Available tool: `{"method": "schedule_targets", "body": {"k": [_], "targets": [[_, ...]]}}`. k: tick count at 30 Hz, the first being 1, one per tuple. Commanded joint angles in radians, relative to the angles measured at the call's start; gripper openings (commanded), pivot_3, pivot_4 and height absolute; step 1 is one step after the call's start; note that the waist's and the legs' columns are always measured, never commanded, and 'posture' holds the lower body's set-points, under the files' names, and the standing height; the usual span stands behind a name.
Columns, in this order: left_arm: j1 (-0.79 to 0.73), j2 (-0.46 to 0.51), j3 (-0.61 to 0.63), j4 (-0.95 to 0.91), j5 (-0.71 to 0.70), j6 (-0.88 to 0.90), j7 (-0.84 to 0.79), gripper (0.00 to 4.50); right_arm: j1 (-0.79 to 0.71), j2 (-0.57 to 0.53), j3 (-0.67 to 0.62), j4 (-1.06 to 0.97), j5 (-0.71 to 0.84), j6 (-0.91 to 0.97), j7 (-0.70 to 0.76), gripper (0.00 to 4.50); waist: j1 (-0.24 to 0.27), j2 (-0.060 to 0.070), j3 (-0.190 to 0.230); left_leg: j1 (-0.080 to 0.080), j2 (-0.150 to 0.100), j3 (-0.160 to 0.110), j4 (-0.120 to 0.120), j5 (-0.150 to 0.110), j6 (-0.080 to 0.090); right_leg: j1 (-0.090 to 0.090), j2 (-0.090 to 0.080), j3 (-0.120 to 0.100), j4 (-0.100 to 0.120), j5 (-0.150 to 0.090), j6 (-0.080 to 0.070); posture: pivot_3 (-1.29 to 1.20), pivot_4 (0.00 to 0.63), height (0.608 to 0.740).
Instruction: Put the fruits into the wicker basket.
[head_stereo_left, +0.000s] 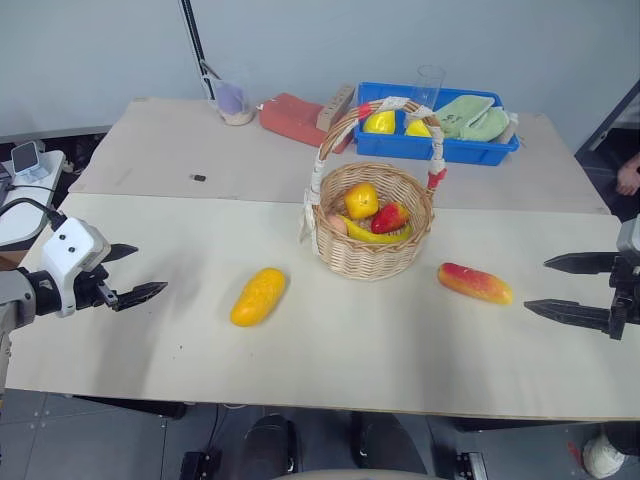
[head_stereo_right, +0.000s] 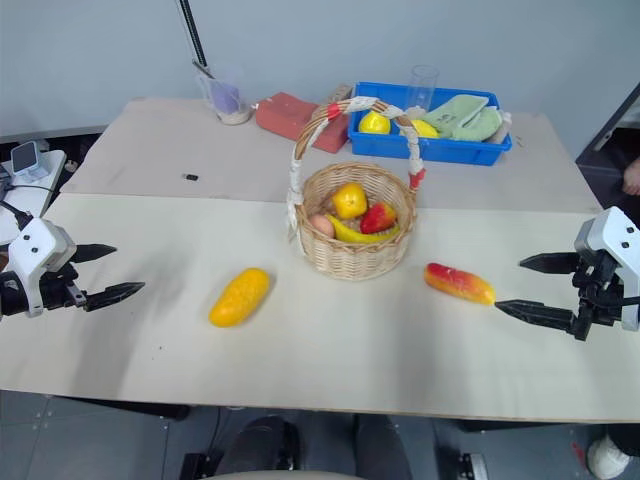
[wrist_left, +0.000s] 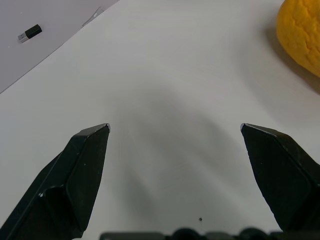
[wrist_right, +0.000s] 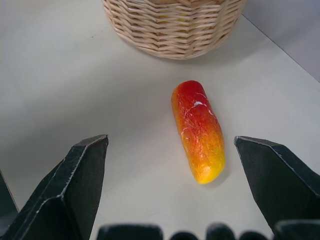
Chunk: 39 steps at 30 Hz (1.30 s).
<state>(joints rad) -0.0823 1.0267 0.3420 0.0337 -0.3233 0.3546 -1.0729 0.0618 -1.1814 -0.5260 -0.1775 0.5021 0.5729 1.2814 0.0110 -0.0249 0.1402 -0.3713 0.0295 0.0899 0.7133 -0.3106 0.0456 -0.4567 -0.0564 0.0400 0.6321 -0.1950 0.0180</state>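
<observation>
Both fruits lie on the pale table (head_stereo_left: 330, 370), outside the wicker basket (head_stereo_left: 372, 255), so the work stands at its opening step: the reach before the first pick. The yellow-orange fruit (head_stereo_left: 258, 296) lies to the left of the basket and a little nearer, tilted; the red-and-yellow fruit (head_stereo_left: 474, 283) lies to the basket's right, its red end towards the basket. The basket already holds a few small toy fruits and sits mid-table, its arched handle upright.

The left gripper (head_stereo_left: 127, 273) hovers at the left edge with its fingers spread wide and nothing between them, well apart from the yellow-orange fruit. The right gripper (head_stereo_right: 532, 287) hangs at the right edge, likewise wide open and empty, near the red-and-yellow fruit and facing it.

I judge the next move calls for the left gripper to advance and drop over the yellow-orange fruit, straddling it across its narrow width, then close, lift clear of the rim and handle, and release inside
</observation>
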Motion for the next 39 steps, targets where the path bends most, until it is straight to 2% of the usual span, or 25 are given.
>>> {"method": "schedule_targets", "body": {"k": [1,14,25,29,33,39], "targets": [[-0.021,0.006,0.013,-0.03,-0.021,0.015,0.001,4.5,-0.001,-0.015,-0.048,-0.011,-0.002,-0.009,0.003,4.46,0.0,0.0,0.0,0.0,0.0,0.0,0.0,0.0,0.0,0.0,0.0,0.0,0.0,0.0,0.0,0.0,0.15,0.682],[-0.035,0.0,0.018,-0.028,-0.037,-0.007,-0.01,4.5,-0.008,-0.002,-0.039,-0.014,0.0,-0.007,-0.007,4.46,0.0,0.0,0.0,0.0,0.0,0.0,0.0,0.0,0.0,0.0,0.0,0.0,0.0,0.0,0.0,0.0,0.15,0.682],[-0.062,-0.012,0.019,-0.037,-0.078,0.055,-0.001,4.5,-0.009,0.005,-0.029,-0.014,-0.006,-0.022,-0.013,4.46,0.0,0.0,0.0,0.0,0.0,0.0,0.0,0.0,0.0,0.0,0.0,0.0,0.0,0.0,0.0,0.0,0.15,0.682],[-0.065,-0.062,0.017,-0.149,-0.156,0.17,0.05,4.5,-0.031,0.009,-0.016,-0.052,0.015,-0.01,-0.019,4.46,0.001,0.0,0.0,0.0,0.0,0.0,0.0,0.0,0.0,0.0,0.0,0.0,0.0,0.0,0.0,0.0,0.15,0.682],[-0.062,-0.184,-0.009,-0.342,-0.286,0.34,0.177,4.5,-0.103,0.025,0.011,-0.159,0.112,0.071,-0.054,4.46,-0.001,0.0,0.0,0.0,0.0,-0.001,0.001,0.0,0.0,0.0,0.0,0.0,0.001,0.0,0.0,0.0,0.15,0.682],[-0.018,-0.335,-0.133,-0.544,-0.277,0.467,0.393,4.5,-0.214,0.035,0.067,-0.32,0.284,0.193,-0.115,4.46,-0.002,0.0,0.0,0.0,0.0,-0.003,0.0,0.0,0.0,0.001,0.0,0.001,0.002,0.0,0.0,0.0,0.15,0.682]]}}
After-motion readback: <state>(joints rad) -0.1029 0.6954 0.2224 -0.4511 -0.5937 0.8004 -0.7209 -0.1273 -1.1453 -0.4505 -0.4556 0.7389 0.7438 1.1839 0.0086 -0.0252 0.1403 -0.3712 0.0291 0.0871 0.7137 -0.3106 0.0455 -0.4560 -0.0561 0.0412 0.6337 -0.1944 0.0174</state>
